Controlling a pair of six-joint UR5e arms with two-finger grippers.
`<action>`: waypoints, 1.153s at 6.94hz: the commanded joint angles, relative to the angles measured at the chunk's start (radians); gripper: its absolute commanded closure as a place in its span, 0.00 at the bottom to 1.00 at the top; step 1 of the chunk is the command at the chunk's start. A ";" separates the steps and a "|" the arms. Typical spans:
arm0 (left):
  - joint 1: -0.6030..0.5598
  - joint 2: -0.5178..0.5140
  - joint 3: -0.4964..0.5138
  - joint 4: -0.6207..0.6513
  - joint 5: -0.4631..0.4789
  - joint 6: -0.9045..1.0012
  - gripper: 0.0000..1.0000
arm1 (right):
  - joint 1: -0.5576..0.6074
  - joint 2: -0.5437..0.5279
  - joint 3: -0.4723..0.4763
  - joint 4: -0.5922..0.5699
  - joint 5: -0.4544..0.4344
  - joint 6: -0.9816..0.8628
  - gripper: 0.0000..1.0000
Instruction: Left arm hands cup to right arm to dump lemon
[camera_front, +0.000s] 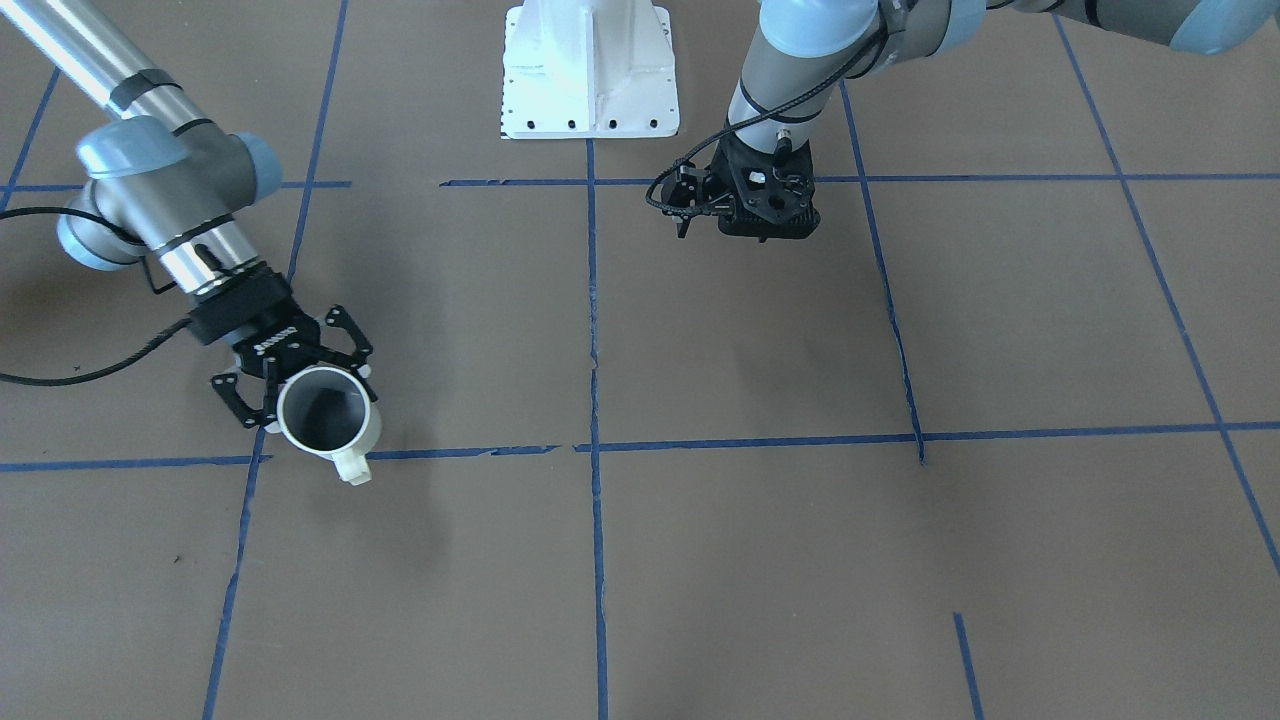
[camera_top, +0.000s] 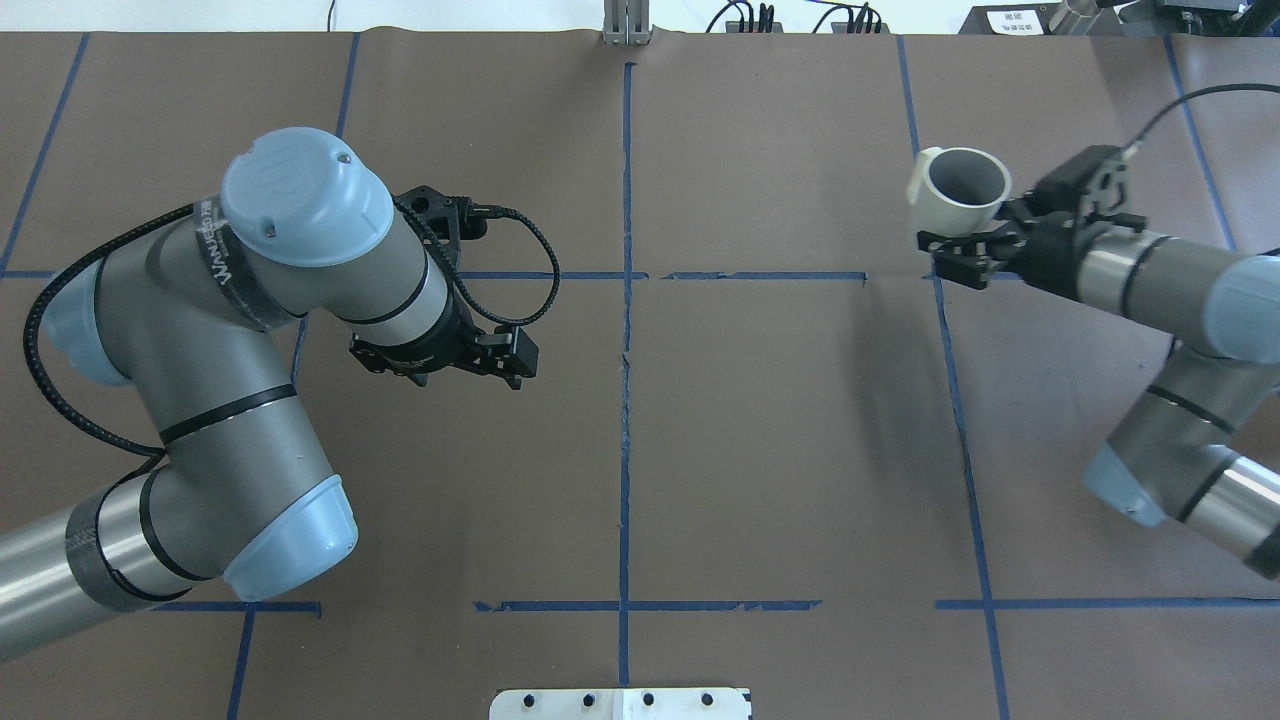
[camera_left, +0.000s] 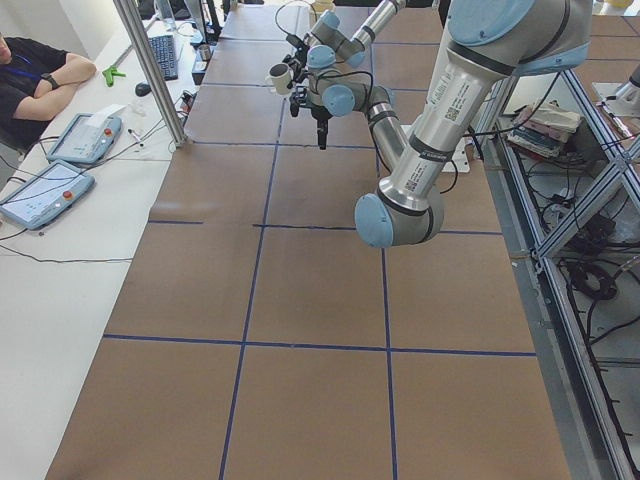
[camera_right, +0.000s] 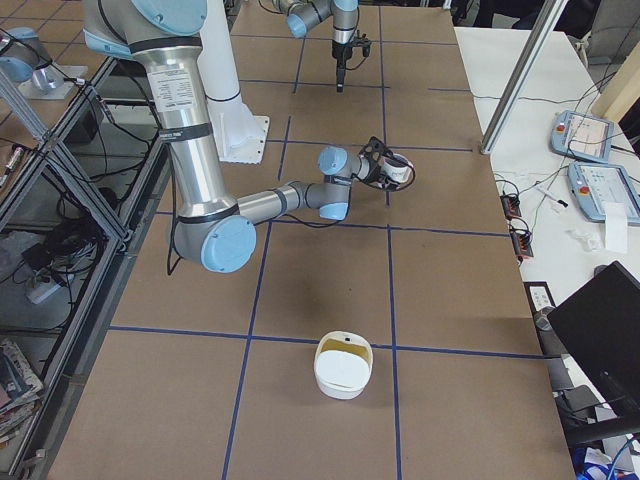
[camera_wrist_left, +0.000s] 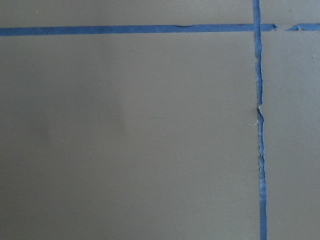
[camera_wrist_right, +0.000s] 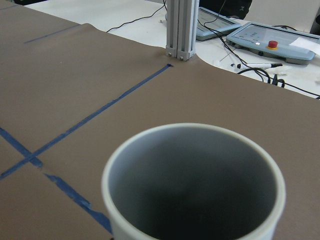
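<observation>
Hiding any lemon in its dark inside, cup (camera_front: 322, 412) held in right pincer (camera_front: 300, 382) above tabletop (camera_front: 760, 560), right side; mouth up, axis near upright, handle away from robot. Left pincer (camera_front: 748, 207) wide open.

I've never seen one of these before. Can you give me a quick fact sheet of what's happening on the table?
Cup: held up off the table, mouth upward
Right gripper: fingers closed on the cup's side
Left gripper: holding nothing, well apart from the cup
Lemon: cannot be made out inside the cup
Also there: white container standing on the table
</observation>
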 joint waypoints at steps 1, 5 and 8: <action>-0.037 -0.014 0.026 -0.011 -0.003 -0.230 0.00 | -0.119 0.127 0.007 -0.145 -0.151 -0.005 0.75; -0.088 -0.100 0.072 -0.016 -0.003 -0.332 0.00 | -0.221 0.293 0.135 -0.559 -0.280 -0.005 0.68; -0.100 -0.123 0.086 -0.016 -0.010 -0.332 0.00 | -0.311 0.301 0.137 -0.568 -0.381 -0.002 0.52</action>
